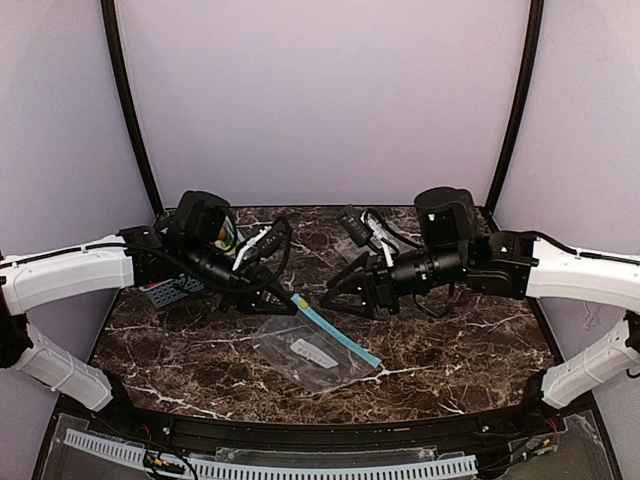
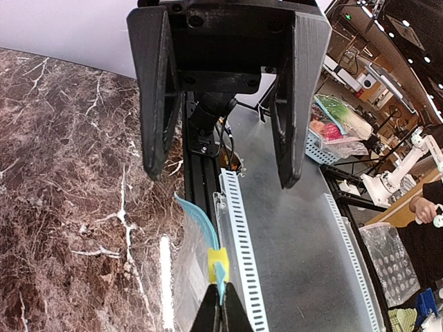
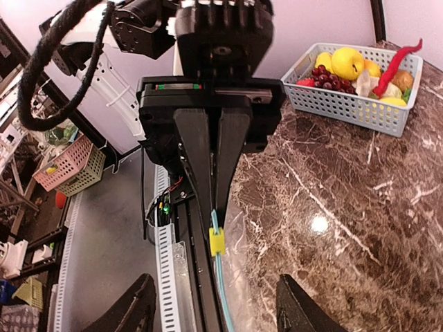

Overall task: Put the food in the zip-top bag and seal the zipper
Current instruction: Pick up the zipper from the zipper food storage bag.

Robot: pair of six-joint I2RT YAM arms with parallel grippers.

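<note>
My left gripper [image 2: 217,299] pinches the zipper [image 2: 199,218] of the zip-top bag [image 1: 310,350] at centre frame; my right gripper [image 3: 216,279] stands wide. The film seems light, floppy and slippery, so I think the stiffer strip is the best hold.

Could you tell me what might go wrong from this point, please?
The lemons sit in the basket, so closing the zipper now would seal a seemingly empty bag. Only the left gripper pinches the zipper; the right gripper is open, so the bag may slip or twist.
</note>
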